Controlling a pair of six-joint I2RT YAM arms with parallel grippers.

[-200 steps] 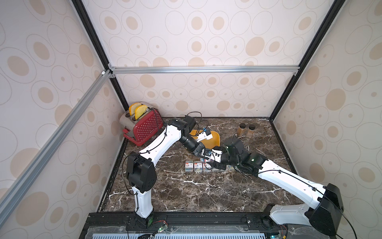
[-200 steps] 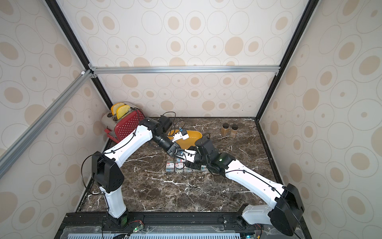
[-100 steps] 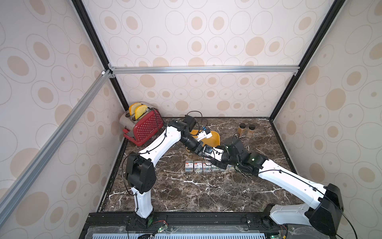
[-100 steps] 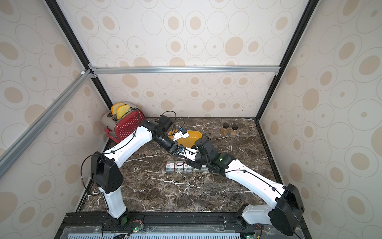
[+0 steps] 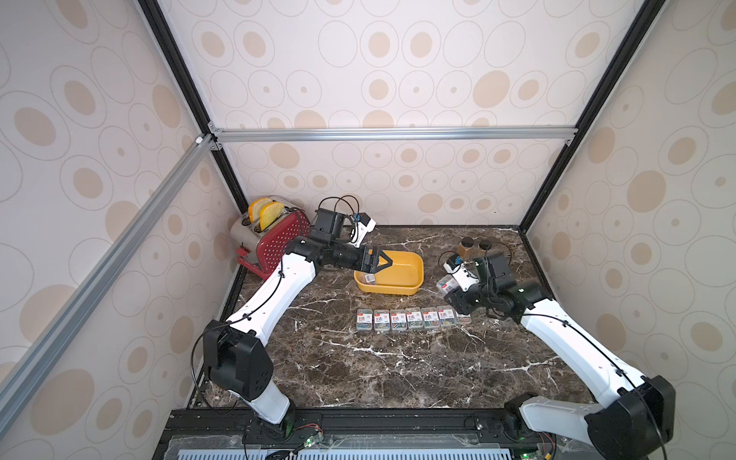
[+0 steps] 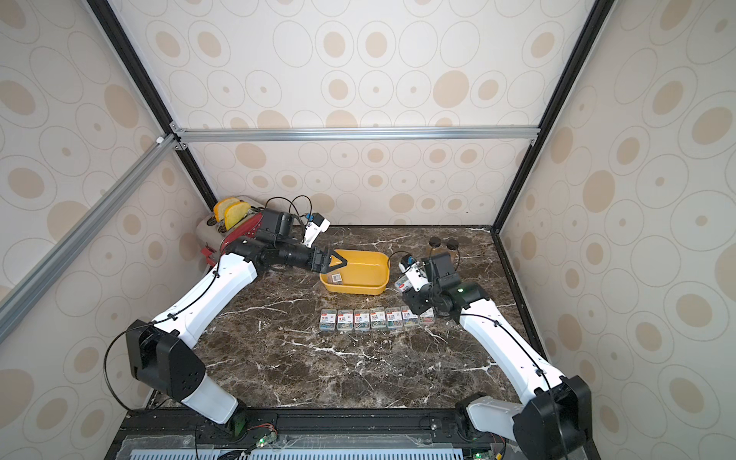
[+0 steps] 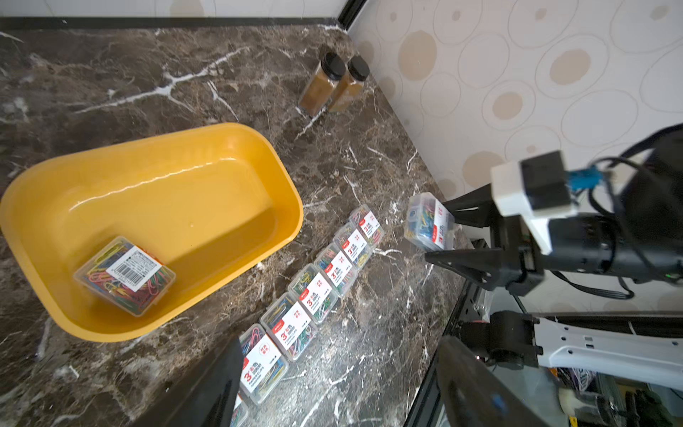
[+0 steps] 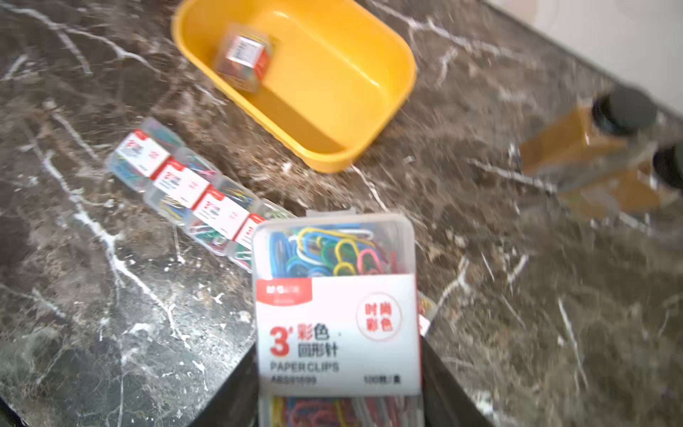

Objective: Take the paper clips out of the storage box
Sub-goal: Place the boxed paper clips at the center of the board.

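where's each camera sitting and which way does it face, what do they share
Top views: high over the front edge, looking down and back across the table; left arm and right arm show whole in both top views.
Left wrist: above the storage box, facing down toward the right arm; own jaws show open, empty.
Right wrist: beside the storage box, facing it; own jaws grip the held clip box.
Shared: both wrist views show the lone clip box in the storage box, the row and the jars.
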